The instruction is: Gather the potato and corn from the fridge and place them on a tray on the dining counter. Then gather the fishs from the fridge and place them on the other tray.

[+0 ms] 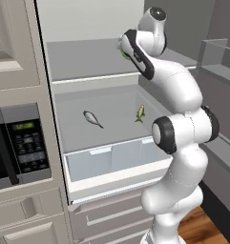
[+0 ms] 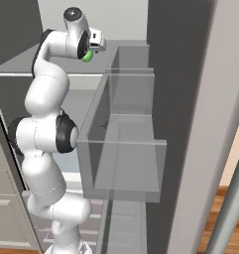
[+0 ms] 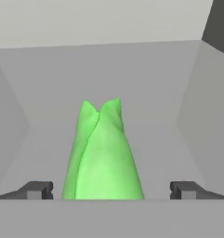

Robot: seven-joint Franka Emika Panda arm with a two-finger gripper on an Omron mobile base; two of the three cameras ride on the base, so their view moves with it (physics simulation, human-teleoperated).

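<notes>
Corn (image 3: 104,153) on upper fridge shelf (image 1: 83,59), lying between gripper (image 3: 111,189) fingers, pointed husk end away from camera. Gripper spread wide, nothing pinched yet (fingers well clear on both sides). Step: reaching for corn, first tray load. Two fish (image 1: 92,117) on lower shelf, for later. Next: ease forward so fingers straddle cob's thick part, close, lift out past shelf edge. Potato not spotted.

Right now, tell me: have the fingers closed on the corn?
No. In the hand view the gripper stands wide open, its fingertips well apart on either side of the corn.
</notes>
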